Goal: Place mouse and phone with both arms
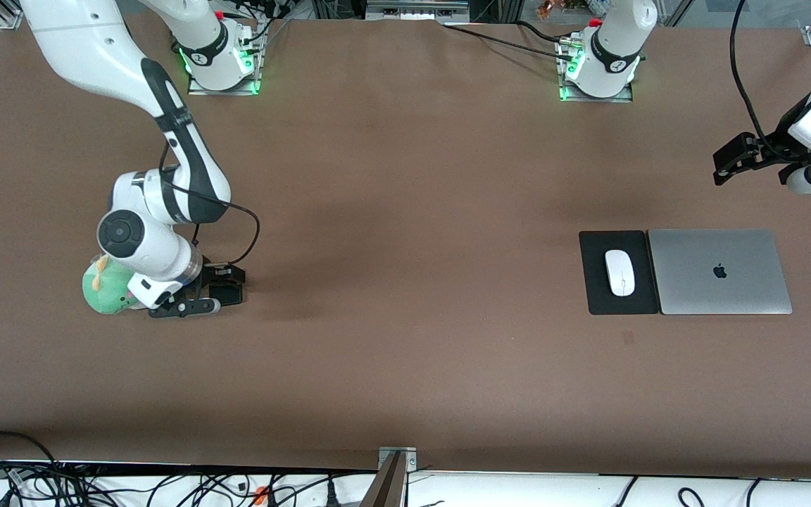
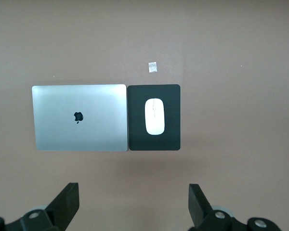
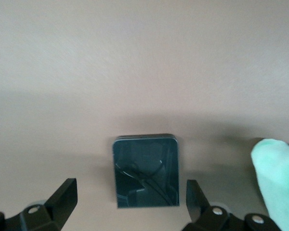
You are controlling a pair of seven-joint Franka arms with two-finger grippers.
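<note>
The white mouse [image 1: 619, 272] lies on a black mouse pad [image 1: 595, 282] toward the left arm's end of the table; it also shows in the left wrist view [image 2: 155, 116]. The small black phone [image 1: 227, 293] lies flat on the table toward the right arm's end. My right gripper [image 1: 191, 304] is low over the phone, open, with the phone [image 3: 145, 171] between its spread fingers [image 3: 62, 197] and untouched. My left gripper [image 1: 726, 163] hangs high and open over bare table beside the pad, holding nothing [image 2: 133, 204].
A closed silver laptop [image 1: 719, 271] lies against the mouse pad. A green plush toy [image 1: 106, 289] sits right beside the right gripper and shows in the right wrist view [image 3: 277, 178]. A small pale mark [image 2: 153, 67] is on the table near the pad.
</note>
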